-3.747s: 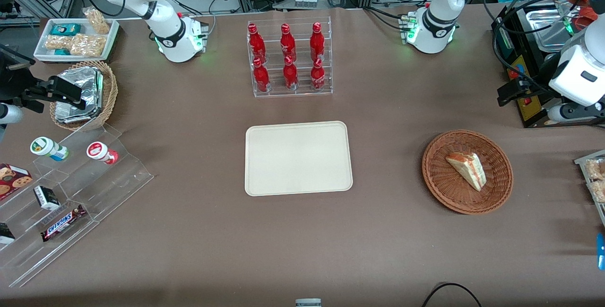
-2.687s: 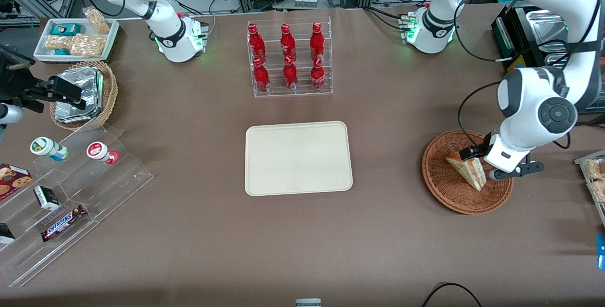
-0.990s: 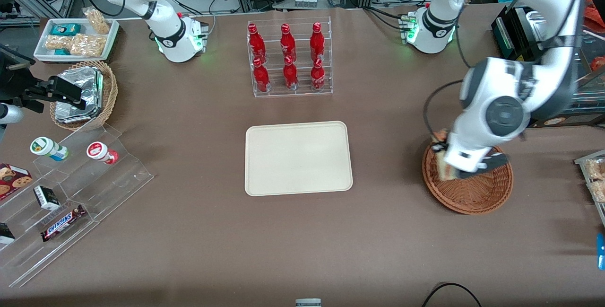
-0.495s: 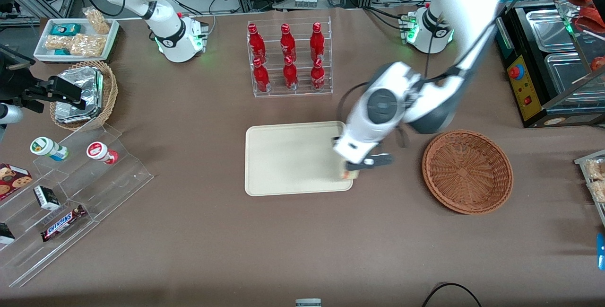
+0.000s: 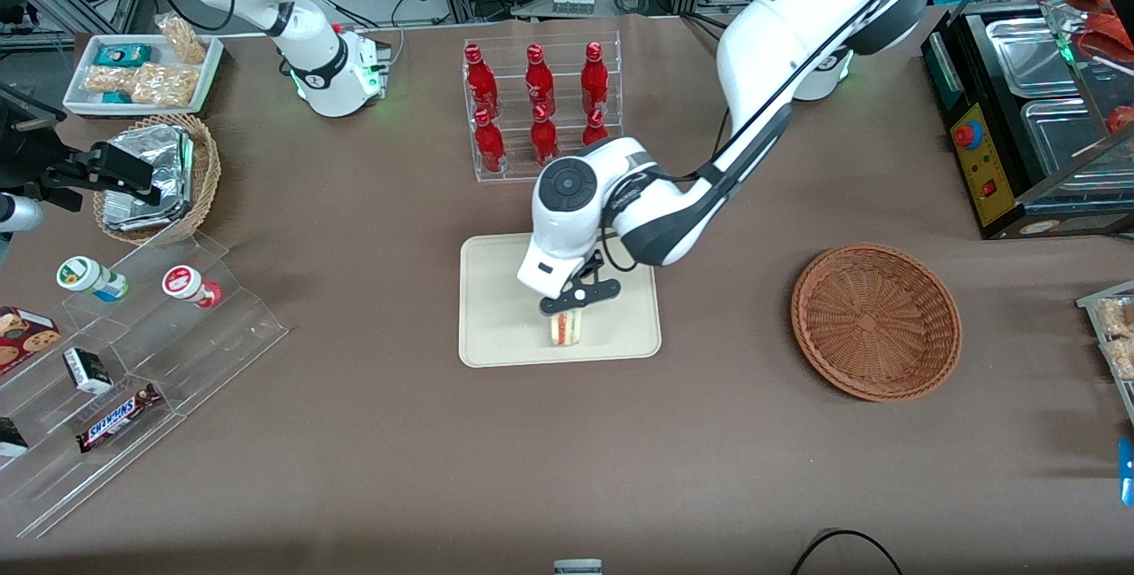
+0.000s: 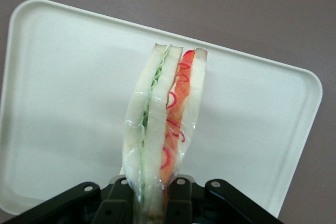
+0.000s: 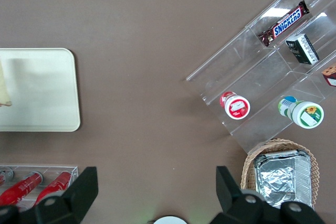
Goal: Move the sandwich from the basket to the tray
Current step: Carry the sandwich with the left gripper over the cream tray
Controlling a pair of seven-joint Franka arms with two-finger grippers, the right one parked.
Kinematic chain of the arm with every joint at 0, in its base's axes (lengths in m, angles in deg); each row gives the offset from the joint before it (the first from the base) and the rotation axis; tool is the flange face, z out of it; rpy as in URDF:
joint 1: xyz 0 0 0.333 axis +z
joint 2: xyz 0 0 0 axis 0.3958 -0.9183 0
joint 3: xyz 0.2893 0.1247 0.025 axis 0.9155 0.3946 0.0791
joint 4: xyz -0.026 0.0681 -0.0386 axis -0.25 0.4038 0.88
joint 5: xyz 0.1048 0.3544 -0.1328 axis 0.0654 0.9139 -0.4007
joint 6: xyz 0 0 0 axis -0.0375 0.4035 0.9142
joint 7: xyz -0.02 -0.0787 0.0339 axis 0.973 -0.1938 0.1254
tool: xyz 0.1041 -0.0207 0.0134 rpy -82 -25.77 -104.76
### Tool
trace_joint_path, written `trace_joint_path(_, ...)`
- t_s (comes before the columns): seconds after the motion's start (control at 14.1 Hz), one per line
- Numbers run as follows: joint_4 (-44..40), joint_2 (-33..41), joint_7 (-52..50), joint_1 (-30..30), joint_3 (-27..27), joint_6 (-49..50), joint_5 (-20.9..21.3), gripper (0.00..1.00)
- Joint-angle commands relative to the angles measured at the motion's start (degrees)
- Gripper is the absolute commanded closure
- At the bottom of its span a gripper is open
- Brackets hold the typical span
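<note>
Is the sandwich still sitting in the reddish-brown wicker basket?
No, the basket is empty, and the gripper holds the sandwich clamped above the tray.

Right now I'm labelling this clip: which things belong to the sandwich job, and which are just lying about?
In the job: sandwich, clamped in the gripper above the tray; basket, empty.

Lying about: red bottles in the clear rack; foil packets in the tan basket; Snickers bar on the acrylic steps; snack tray.

Basket (image 5: 875,322) – rough wicker; tray (image 5: 496,327) – matt plastic.
</note>
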Motion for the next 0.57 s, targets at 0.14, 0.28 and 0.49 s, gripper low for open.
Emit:
trace_joint_path(0.14, -3.5, -4.1, -1.1, -1.1, 0.0, -1.0, 1.3, 0.9)
trace_joint_path(0.28, -3.5, -5.0, -1.5, -1.7, 0.0, -2.5, 1.1, 0.9)
trace_joint_path(0.49, -3.3, -5.0, -1.6, -2.5, 0.0, -2.5, 1.0, 0.88)
